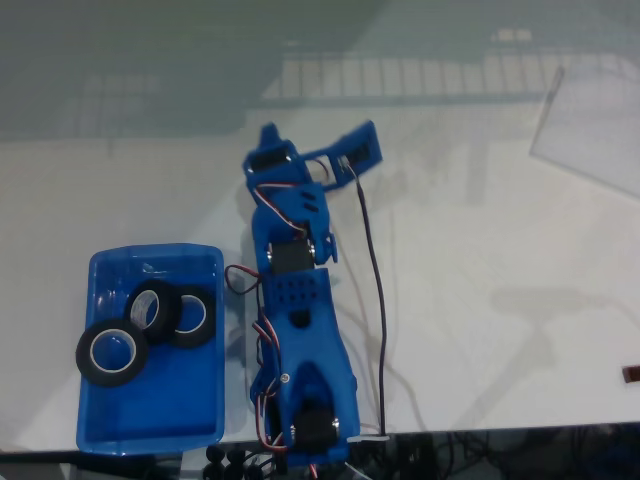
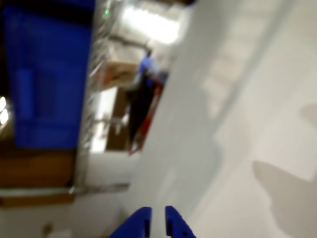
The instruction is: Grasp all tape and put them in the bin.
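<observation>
— What do you look like?
— My arm (image 1: 300, 310) is bright blue printed plastic with black motors.
— Cables?
— A black cable (image 1: 375, 270), plus red-and-white wires (image 1: 262, 395). My fingertips (image 2: 173, 223) are blue.

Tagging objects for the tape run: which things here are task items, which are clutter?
Task items:
- three black tape rolls, all in the bin, one leaning over its left wall
- blue bin
- gripper, holding nothing

Clutter:
- clear sheet, far right
- small dark piece at right edge

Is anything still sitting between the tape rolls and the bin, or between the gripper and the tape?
Nothing visible blocks them. All three tape rolls already sit in the bin, one leaning over its left rim. The gripper is apart, over bare table.
</observation>
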